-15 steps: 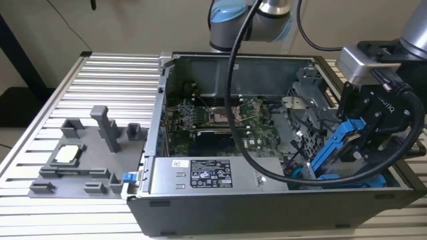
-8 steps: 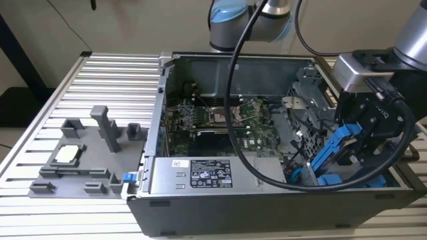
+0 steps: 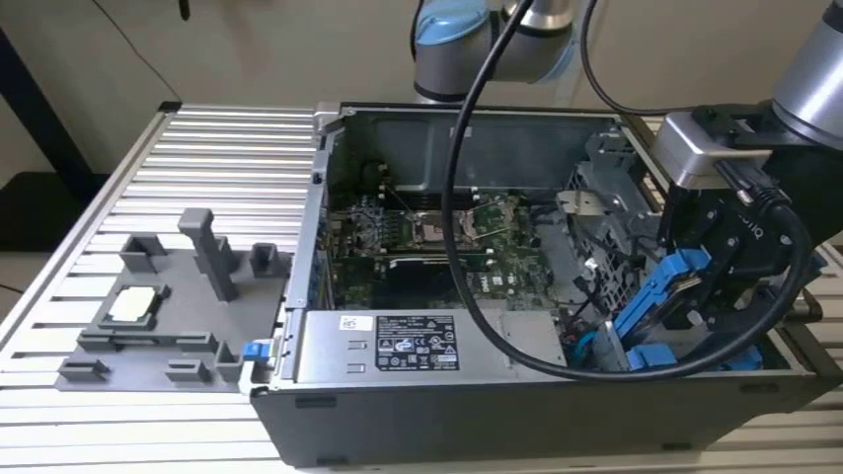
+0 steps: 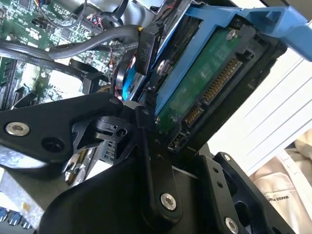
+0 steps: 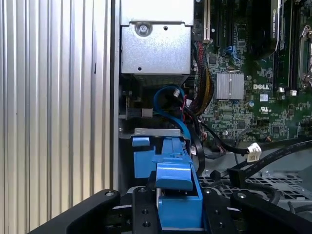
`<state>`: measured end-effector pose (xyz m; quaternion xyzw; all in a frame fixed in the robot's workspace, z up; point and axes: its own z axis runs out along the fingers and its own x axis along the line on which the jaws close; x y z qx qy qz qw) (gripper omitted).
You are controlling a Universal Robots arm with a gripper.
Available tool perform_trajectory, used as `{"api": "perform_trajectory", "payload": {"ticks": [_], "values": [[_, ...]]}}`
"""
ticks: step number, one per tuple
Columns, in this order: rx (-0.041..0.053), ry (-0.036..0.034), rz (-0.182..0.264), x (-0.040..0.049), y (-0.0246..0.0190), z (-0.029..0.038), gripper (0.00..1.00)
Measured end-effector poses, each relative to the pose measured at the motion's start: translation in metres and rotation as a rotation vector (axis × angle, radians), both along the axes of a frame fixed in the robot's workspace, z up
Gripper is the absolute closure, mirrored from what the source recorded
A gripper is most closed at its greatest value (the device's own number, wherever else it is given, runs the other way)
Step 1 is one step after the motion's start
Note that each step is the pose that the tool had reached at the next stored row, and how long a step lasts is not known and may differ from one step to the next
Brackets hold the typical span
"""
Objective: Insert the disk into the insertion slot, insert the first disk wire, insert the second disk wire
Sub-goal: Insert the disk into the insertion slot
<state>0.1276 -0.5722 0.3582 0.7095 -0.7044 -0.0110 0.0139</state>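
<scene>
The disk (image 3: 662, 294), in its bright blue carrier frame, hangs tilted over the right end of the open computer case. My gripper (image 3: 712, 281) is shut on it. In the second wrist view the disk's (image 4: 209, 83) green circuit board and connector pins face the camera, with black fingers (image 4: 146, 141) against its edge. In the first wrist view the disk's blue frame (image 5: 175, 192) sits between the fingers (image 5: 141, 212), just above the grey drive cage lip of the insertion slot (image 5: 156, 131). A black wire plug (image 4: 146, 48) and loose black cables (image 5: 253, 161) lie close by.
Another blue-fronted carrier (image 3: 658, 357) sits low in the cage (image 3: 606, 252). The motherboard (image 3: 421, 237) and a labelled silver box (image 3: 421, 341) fill the case. A blue cable (image 5: 168, 97) loops near the cage. A grey fixture (image 3: 172, 296) with small parts stands on the slatted table (image 3: 224, 158).
</scene>
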Motion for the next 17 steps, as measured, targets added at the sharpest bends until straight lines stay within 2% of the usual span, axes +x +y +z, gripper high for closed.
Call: {"api": "perform_trajectory", "payload": {"ticks": [2, 3, 7, 13, 15, 17], "values": [[0.0001, 0.0, 0.0, 0.0, 0.0, -0.0001, 0.65], [0.0002, 0.0, 0.0, 0.0, 0.0, -0.0002, 0.59], [0.0001, 0.0, 0.0, 0.0, 0.0, 0.0, 0.59], [0.0001, 0.0001, 0.0, 0.0, 0.0, 0.0112, 0.59], [0.0008, -0.0051, 0.0, 0.0, 0.0, 0.0119, 0.59], [0.0022, -0.0197, 0.0, 0.0, 0.0, 0.0128, 0.59]]}}
